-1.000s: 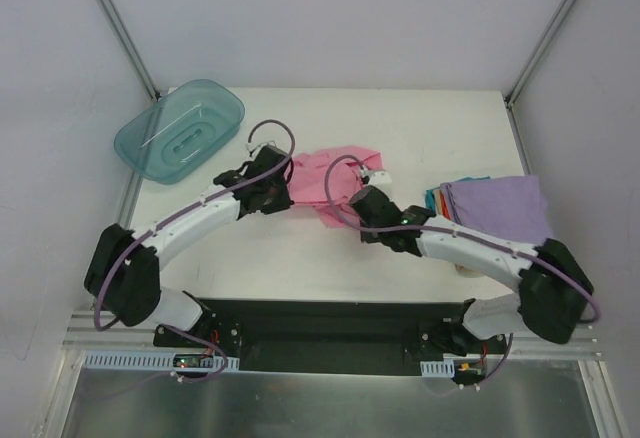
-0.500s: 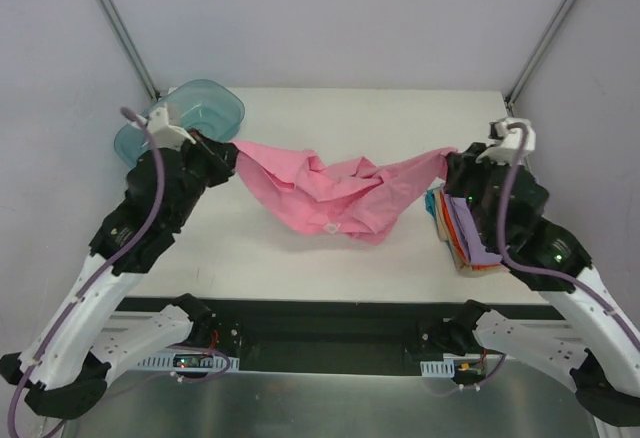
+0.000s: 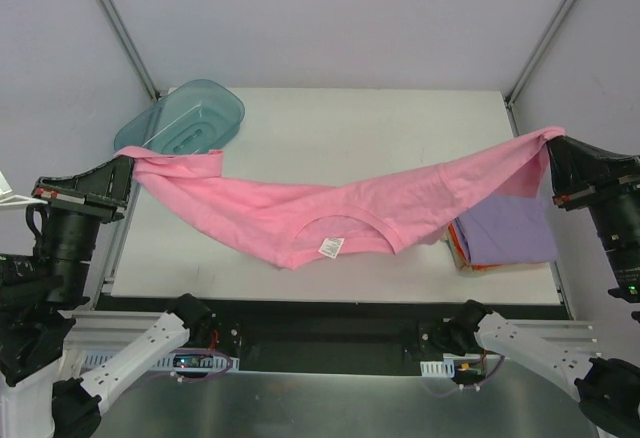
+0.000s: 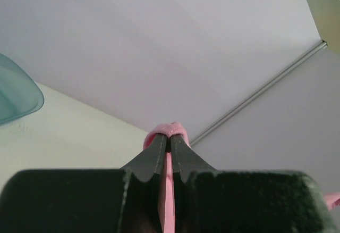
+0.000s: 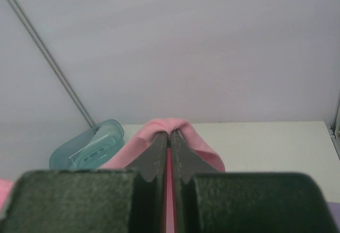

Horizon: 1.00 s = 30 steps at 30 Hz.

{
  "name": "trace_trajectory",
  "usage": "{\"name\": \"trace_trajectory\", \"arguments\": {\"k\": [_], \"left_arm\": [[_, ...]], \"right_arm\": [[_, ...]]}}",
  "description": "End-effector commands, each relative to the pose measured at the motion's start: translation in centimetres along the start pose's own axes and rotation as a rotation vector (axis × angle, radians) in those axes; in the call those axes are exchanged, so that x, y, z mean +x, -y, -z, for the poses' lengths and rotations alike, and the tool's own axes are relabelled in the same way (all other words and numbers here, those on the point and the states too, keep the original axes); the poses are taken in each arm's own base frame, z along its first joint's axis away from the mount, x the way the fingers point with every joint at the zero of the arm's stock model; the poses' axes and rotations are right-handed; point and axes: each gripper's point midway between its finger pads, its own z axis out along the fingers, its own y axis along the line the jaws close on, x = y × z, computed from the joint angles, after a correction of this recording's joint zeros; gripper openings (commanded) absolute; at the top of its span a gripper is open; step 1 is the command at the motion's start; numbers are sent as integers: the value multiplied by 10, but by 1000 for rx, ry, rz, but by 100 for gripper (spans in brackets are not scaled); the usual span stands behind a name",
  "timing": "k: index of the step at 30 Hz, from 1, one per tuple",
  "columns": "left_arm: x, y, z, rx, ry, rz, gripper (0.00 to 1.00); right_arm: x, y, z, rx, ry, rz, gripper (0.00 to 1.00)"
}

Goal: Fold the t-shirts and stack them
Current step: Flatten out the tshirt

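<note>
Spans mid-frame above the surface (image 3: 300,128) as a sagging pink t-shirt (image 3: 250,213), each end clamped tight between left fingers (image 3: 118,171) and right fingers (image 3: 558,156); folded t-shirts (image 3: 510,233) at lower right.

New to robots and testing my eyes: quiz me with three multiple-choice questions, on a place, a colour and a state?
1. Where is the teal tub? A far left corner of the table; B near right corner; C centre.
2. Top colour of the folded stack? A orange; B lavender; C white.
3. The pink t-shirt is: A folded; B stretched between left gripper and right gripper; C crumpled.
Answers: 1A, it sits at the far left edge. 2B, lavender lies uppermost. 3B, each gripper is shut on one end.
</note>
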Motion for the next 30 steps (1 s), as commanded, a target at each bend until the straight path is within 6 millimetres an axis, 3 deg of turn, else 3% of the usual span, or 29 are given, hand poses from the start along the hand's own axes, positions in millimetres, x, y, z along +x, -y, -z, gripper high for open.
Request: {"name": "trace_trajectory", "arguments": {"k": [1,3,5,6,7,8,9,10,11,12,13,14,15,16,17,18,19,21,22,23,25,28,29,30], "left_arm": [[-4,-7,-12,-75,26,-19,0],[7,-9,-31,-121,2,-52,0],[6,-14,-47,-187,19,-93,0],[22,-18,-70,-238,-14,-139,0],[18,-14,-80,-255,-4,-163,0],[16,-18,-92,-304,14,-192,0],[38,-22,-122,-350,-28,-270,0],[22,-13,-135,-358,9,-279,0],[22,-11,-151,-362,4,-306,0],[52,-12,-186,-346,-82,-351,0],[34,4,-198,-309,-46,-330,0],[24,-1,-213,-329,-27,-339,0],[44,-5,-238,-318,-85,-355,0],[16,17,-243,-264,-21,-330,0],[6,22,-250,-243,-2,-327,0],[15,31,-265,-180,-35,-333,0],[-9,57,-261,-97,13,-316,0],[-26,80,-260,-13,55,-316,0],[-28,93,-257,50,53,-320,0],[-32,97,-254,59,63,-321,0],[-43,95,-240,36,90,-320,0],[-37,73,-221,-31,64,-336,0],[-48,70,-201,-53,90,-331,0],[-19,41,-205,-123,19,-344,0]], "right_arm": [[16,-13,-18,-30,-67,100,1],[23,-14,-34,6,-91,142,1],[20,-7,-48,78,-84,205,1],[30,-10,-66,114,-110,249,1],[25,-8,-79,157,-85,295,1],[36,-8,-99,207,-102,344,1],[35,-2,-111,249,-91,372,1],[35,-1,-124,264,-88,379,1],[55,-9,-152,238,-132,391,1],[39,4,-163,283,-104,380,1],[36,1,-177,250,-97,375,1],[51,14,-206,285,-131,401,1],[46,15,-217,288,-118,400,1],[7,6,-220,261,-27,364,1],[13,9,-239,258,-37,368,1],[-3,4,-240,232,5,358,1],[-27,-8,-238,192,76,343,1],[-54,-18,-232,156,179,345,1],[-47,-16,-233,154,171,354,1],[-64,-18,-216,147,211,346,1],[-67,-15,-204,159,210,355,1],[-42,-9,-186,148,112,374,1],[-26,-4,-179,146,58,381,1],[-1,2,-171,143,-38,395,2]]}}
